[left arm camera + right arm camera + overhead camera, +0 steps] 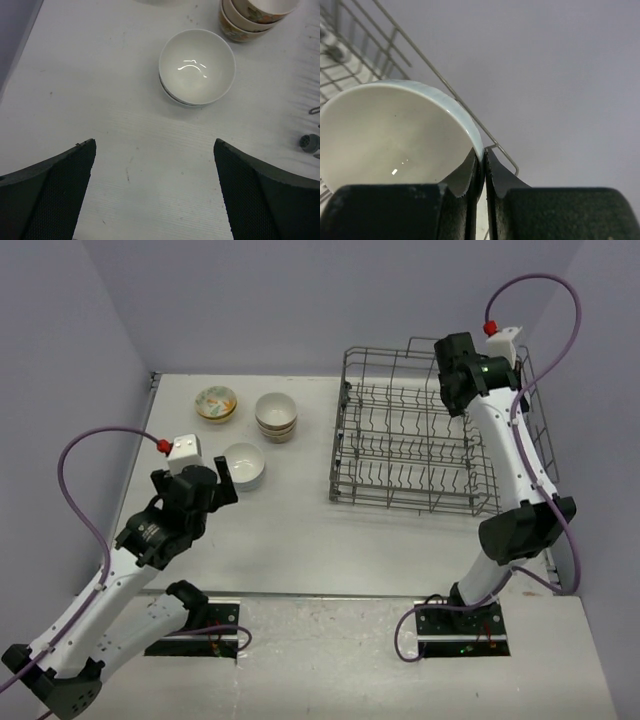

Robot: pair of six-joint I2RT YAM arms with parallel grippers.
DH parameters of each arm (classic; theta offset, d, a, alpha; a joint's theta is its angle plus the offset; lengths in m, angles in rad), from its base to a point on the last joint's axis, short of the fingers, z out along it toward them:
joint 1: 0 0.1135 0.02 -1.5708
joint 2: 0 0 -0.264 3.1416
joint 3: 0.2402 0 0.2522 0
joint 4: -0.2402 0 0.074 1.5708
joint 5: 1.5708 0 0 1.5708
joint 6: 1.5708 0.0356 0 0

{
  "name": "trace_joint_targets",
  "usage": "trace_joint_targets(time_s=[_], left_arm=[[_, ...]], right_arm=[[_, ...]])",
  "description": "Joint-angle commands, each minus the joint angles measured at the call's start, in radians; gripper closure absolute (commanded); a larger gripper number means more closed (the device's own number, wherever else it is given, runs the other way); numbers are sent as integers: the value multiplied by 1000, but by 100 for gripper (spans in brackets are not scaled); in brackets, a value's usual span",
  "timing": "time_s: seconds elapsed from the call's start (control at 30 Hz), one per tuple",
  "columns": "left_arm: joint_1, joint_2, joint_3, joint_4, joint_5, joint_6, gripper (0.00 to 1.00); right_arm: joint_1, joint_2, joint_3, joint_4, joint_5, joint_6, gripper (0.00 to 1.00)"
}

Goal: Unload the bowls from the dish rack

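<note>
Looking down on a flat white worktop [300,540]. Seeing a large rectangular grey metal wire dish rack [400,500] standing on its right half. Finding the right end effector [483,160] reaching over the rack's far right corner and clenching the rim of a plain white round ceramic bowl [385,135], one finger inside and one outside, with rack wires showing behind the bowl. Finding the left end effector [155,150] released, fingers spread wide, hovering over bare worktop on the near side of a stack of plain white bowls [196,67] and touching nothing. Noting, farther back on the left half, a stack of cream bowls with orange-brown marks [276,415] and, just left of it, nested floral-patterned bowls [216,403], all sitting well apart from the rack.
</note>
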Motion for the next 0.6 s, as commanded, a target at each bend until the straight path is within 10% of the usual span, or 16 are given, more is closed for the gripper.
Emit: trace_joint_targets(time_s=[0.0, 0.27, 0.57], left_arm=[[55, 9, 58, -36, -99, -50, 0], [259, -11, 103, -105, -217, -167, 0], [357, -176, 115, -178, -352, -299, 0]], right_arm=[[93, -48, 116, 86, -59, -193, 100], [363, -116, 30, 596, -928, -118, 100], [602, 298, 200, 805, -1133, 68, 100]])
